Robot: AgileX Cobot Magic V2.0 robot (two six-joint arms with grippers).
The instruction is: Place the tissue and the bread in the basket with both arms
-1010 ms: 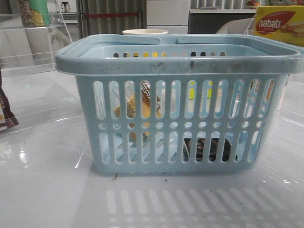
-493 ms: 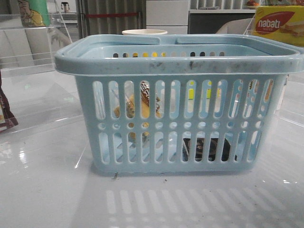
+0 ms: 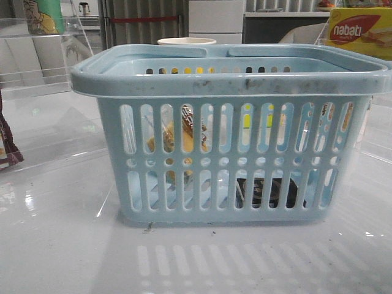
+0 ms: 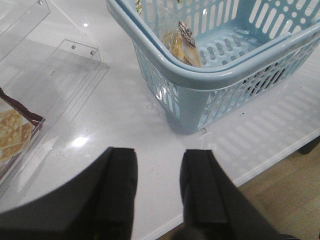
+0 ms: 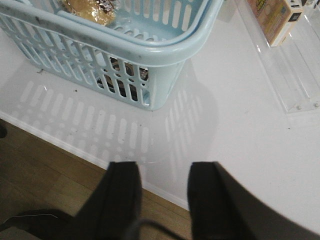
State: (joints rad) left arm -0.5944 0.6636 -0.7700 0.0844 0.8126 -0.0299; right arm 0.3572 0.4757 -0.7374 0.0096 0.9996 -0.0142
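The light blue basket (image 3: pixel 233 79) stands on the white table in the middle of the front view. The bread (image 3: pixel 184 133), golden in a clear bag, leans inside its left half; it also shows in the left wrist view (image 4: pixel 181 46) and the right wrist view (image 5: pixel 90 10). The blackish tissue (image 3: pixel 269 191) lies on the basket floor at the right, seen through the slots, and in the right wrist view (image 5: pixel 120 80). My left gripper (image 4: pixel 159 155) is open and empty near the table's front edge, away from the basket (image 4: pixel 200 80). My right gripper (image 5: pixel 164 167) is open and empty over the table edge, away from the basket (image 5: pixel 150 50).
A yellow-red nabati box (image 3: pixel 361 32) stands at the back right, and another, brown-orange box is seen in the right wrist view (image 5: pixel 275 15) on a clear acrylic stand (image 5: pixel 290 85). A dark red packet (image 3: pixel 7 144) sits at the far left on a clear acrylic shelf (image 4: pixel 65 75). A pale cup (image 3: pixel 187 41) is behind the basket.
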